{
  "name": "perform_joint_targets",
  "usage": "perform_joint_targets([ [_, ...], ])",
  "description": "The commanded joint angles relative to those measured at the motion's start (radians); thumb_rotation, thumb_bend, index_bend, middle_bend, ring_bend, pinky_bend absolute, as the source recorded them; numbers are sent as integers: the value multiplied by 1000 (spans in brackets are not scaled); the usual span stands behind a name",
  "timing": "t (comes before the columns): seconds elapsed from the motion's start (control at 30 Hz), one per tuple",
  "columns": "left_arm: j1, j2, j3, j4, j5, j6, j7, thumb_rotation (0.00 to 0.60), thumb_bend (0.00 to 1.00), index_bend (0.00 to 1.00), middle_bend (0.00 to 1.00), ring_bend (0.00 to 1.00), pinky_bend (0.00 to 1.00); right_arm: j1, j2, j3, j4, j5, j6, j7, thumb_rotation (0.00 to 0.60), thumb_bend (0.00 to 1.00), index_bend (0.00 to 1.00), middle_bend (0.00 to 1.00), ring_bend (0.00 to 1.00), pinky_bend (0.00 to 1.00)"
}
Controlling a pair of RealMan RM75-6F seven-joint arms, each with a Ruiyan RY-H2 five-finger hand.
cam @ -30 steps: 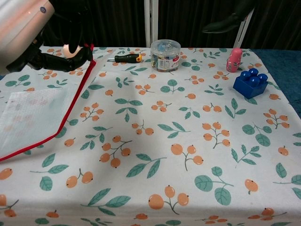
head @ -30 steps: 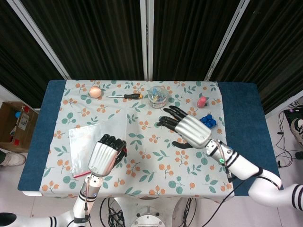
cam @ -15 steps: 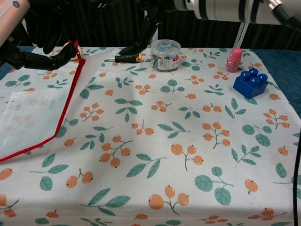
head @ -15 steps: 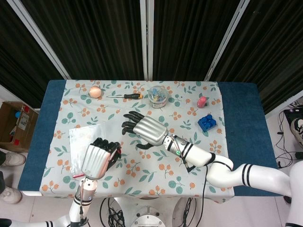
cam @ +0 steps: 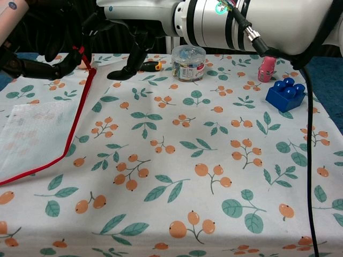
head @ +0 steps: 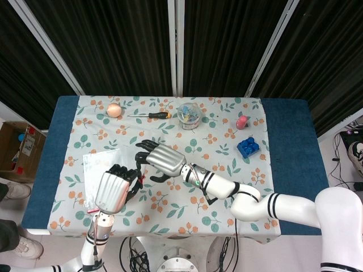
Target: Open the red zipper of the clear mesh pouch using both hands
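backdrop: black ribbed panels [head: 119, 45], white struts | table [head: 292, 122]: blue, floral cloth | floor: pale

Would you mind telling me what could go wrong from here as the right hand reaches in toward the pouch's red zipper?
1. The left hand lifts the mesh pouch by one corner only; the pouch may slide when the zipper is pulled.
2. The right hand approaches with fingers spread, close to the left hand; they could collide.
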Motion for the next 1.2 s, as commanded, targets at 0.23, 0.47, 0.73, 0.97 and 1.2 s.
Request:
perform_joint_targets([
  [0.23, 12, 6, -9, -3, 4, 2, -14, 600, 460, 765, 770, 692, 632, 42, -45, -10, 59, 0, -7, 58, 600, 318, 514, 279, 16, 11],
  [0.47, 30, 10, -16, 0, -10, 12, -42, 600, 460, 765, 768, 691, 631, 59, -82, 7, 103, 26, 11, 84, 600, 420, 824, 404, 79, 48],
  [0.73, 62, 13, -12, 19, -38, 28, -82, 600, 461, 765, 767, 691, 632, 56, -58, 37, 92, 62, 33, 115, 600, 477, 953, 466, 114, 55],
  [0.97, 73, 13, 7, 38, -83, -19, -136, 600, 461, 765, 763, 687, 632, 33, -8, 47, 44, 71, 69, 135, 600, 477, 961, 471, 114, 55],
  [1.2, 79, 22, 15, 71, -146, -81, -168, 600, 461, 765, 756, 684, 631, -9, 40, 33, 0, 54, 125, 146, 600, 477, 964, 479, 114, 58],
])
